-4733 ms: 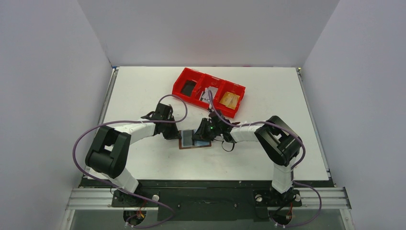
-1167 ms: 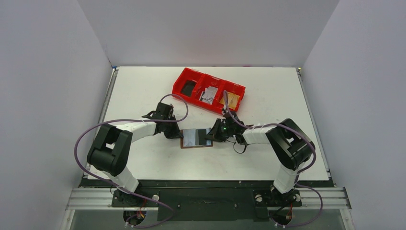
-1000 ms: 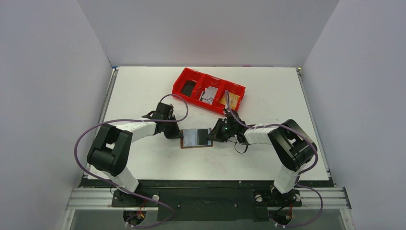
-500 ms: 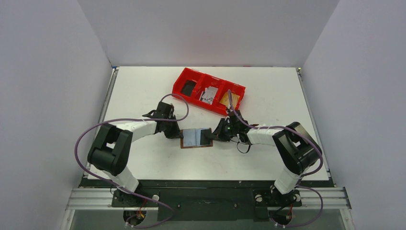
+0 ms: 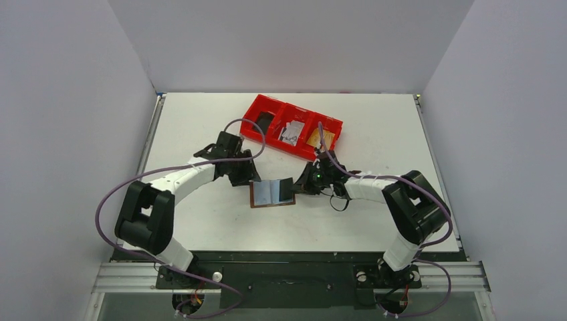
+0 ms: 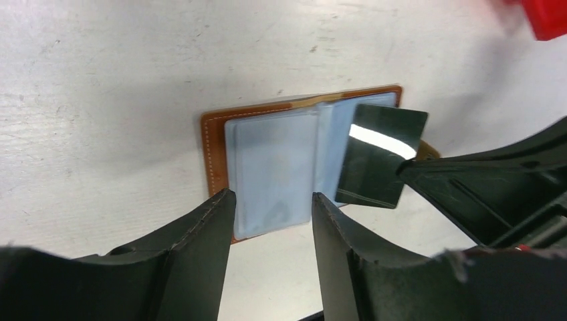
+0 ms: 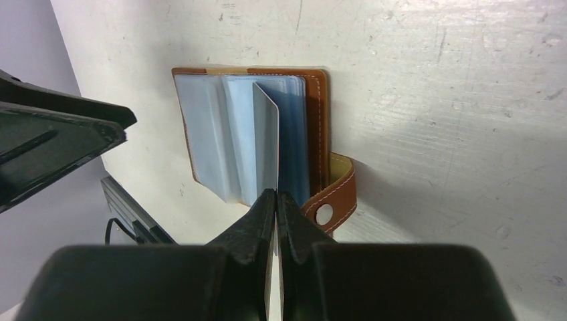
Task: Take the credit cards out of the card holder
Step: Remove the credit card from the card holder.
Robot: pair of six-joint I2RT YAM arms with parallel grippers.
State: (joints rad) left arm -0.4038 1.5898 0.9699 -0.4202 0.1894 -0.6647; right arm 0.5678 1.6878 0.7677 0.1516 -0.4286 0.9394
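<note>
A thin dark rectangular credit card (image 7: pixel 265 144) is being pinched at one corner between the fully closed fingers of the right gripper (image 7: pixel 275 197). It is being held on edge above the right half of the small brown leather card holder (image 7: pixel 220 134). Whether its far edge is being kept inside a sleeve cannot be told. The left gripper (image 6: pixel 271 200) is being held with its fingers apart over the holder's left edge, and nothing is being gripped by it.

The holder is being left lying open on the white table (image 5: pixel 200 221), with its clear plastic sleeves fanned upward and its snap strap (image 7: pixel 332 197) sticking out on the right. Bare table is being left open on the holder's near side and to its left.

Beyond the holder, a red three-compartment plastic tray (image 5: pixel 249 119) is being left standing at a slant. A dark item (image 5: pixel 264 122) is being held in its left compartment, pale grey-white pieces (image 5: pixel 292 131) in the middle one, and a tan-gold flat card (image 5: pixel 312 138) in the right one.
</note>
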